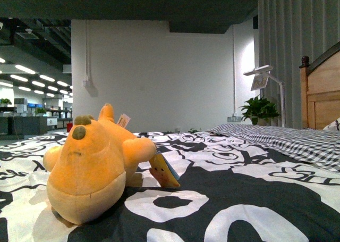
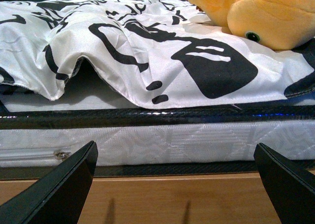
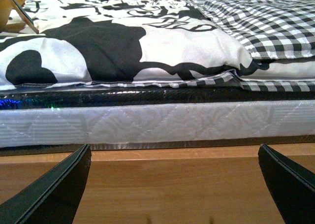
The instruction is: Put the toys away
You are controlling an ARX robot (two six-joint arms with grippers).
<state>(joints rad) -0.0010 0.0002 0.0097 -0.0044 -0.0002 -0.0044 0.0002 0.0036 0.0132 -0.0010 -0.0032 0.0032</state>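
Lying on the black-and-white duvet [image 1: 223,199], toward the robot's left, the plush toy [image 1: 93,165] looks light and thoroughly soft. Its rounded orange-yellow body should squash under pressure instead of resisting, and the fuzzy fabric ought to give the pads good friction, so slipping seems unlikely and nothing about it looks breakable. The best hold is probably across a narrower part, such as a stubby limb or the neck behind the snout, because the full belly may be too broad and would simply bulge out of a pinch (a deep bite into the stuffing would hold better than a shallow one). A yellow-and-blue wedge-shaped toy [image 1: 164,173] lies beside it and a small tag [image 1: 124,119] sticks up near the top. Any printing on the tag is too small to read, and no brand shows elsewhere. The left gripper [image 2: 174,150] hangs empty with its jaws spread wide, facing the mattress [image 2: 197,143] side below the toy. The right gripper [image 3: 174,150] is likewise spread and empty, farther along the wooden bed frame [image 3: 167,184].
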